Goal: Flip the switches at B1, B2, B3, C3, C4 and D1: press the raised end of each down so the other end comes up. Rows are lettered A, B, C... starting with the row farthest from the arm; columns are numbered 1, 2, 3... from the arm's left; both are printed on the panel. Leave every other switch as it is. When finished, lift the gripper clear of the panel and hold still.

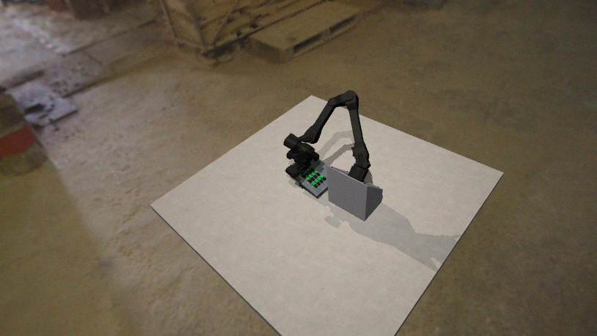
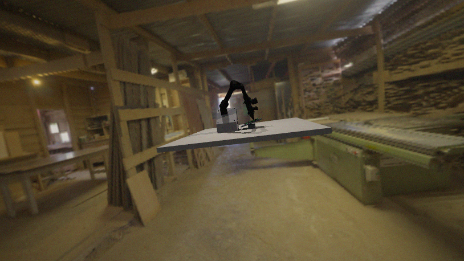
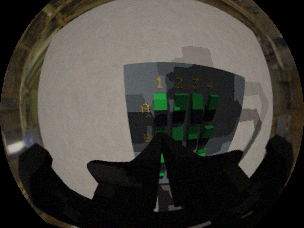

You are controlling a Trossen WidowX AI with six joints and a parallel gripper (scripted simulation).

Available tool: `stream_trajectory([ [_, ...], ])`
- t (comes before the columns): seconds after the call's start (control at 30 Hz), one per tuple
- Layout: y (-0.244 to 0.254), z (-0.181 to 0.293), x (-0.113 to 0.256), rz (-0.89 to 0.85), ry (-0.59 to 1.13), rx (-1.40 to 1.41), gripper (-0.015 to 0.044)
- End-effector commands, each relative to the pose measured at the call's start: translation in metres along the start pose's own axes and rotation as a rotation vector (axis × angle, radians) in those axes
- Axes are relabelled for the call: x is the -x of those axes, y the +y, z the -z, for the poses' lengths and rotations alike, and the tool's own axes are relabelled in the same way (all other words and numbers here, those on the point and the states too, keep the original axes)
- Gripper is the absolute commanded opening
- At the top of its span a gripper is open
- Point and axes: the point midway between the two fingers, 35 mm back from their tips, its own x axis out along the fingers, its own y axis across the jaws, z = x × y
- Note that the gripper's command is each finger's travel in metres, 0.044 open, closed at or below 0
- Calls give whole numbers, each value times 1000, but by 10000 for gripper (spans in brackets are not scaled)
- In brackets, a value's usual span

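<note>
The grey switch panel point(image 1: 317, 192) point(image 3: 141, 75) stands tilted on the table. It is small and edge-on in the exterior view point(image 2: 247, 123). My gripper point(image 1: 307, 168) point(image 2: 253, 117) point(image 3: 160, 135) is shut and empty, its tips low over B1, touching or nearly touching it. In the wrist view, green-and-black switches A1 point(image 3: 160, 101), A2 point(image 3: 180, 102), A3 point(image 3: 197, 101) and A4 point(image 3: 213, 102) show fully. Switch B1 point(image 3: 159, 132) is mostly hidden; B2 point(image 3: 177, 133), B3 point(image 3: 193, 132) and B4 point(image 3: 207, 131) show their green parts. The fingers hide most of rows C and D.
The grey base block point(image 1: 347, 193) point(image 2: 227, 126) of the arm stands close behind the panel's near edge. The pale table point(image 1: 233, 225) point(image 2: 292, 125) carries both. Arm shadows fall across the panel's right side and the table.
</note>
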Motion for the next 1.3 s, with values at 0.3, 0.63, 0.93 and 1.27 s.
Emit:
stream_trajectory([
  [0.3,0,0,-2,1,0,7,0],
  [0.63,1,2,60,-2,-24,6,0],
  [0.93,-20,20,62,-1,-24,8,0],
  [1.27,-21,22,27,1,-51,8,0],
])
